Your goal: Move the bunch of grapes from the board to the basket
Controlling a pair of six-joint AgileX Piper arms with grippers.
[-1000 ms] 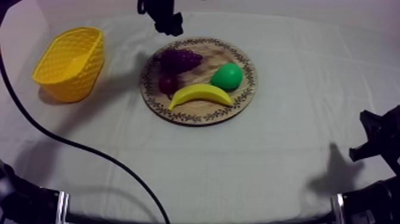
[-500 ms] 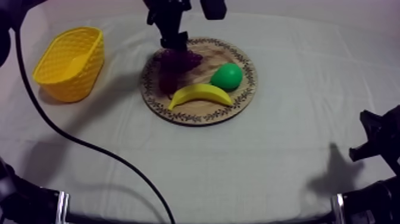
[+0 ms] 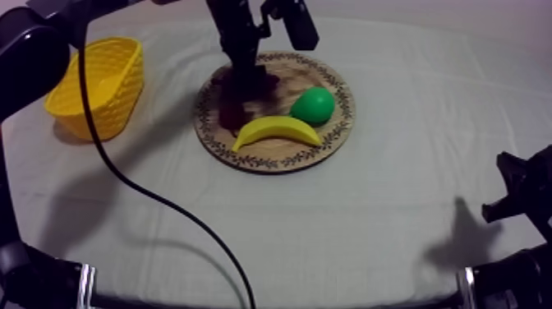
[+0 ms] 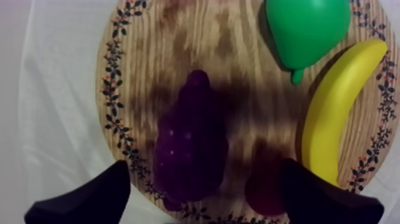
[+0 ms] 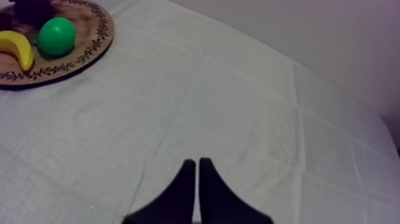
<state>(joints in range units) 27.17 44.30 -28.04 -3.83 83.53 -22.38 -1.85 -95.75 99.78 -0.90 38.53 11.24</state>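
Top view: the left gripper (image 3: 244, 80), beyond the wooden board (image 3: 328, 138) a second ago, has been lowered over its basket-side part. The yellow basket (image 3: 94, 82) is seen empty, well apart.

Left wrist view: the bunch of grapes (image 4: 190, 143) is found lying on the board, straddled by wide-open fingers (image 4: 89, 199) that grip nothing. A small red fruit (image 4: 265, 190) lies just beside it. The approach is judged still under way, with closing outstanding.

Right wrist view: the right gripper (image 5: 197, 164) is pressed together on nothing, over bare cloth (image 5: 238, 107).
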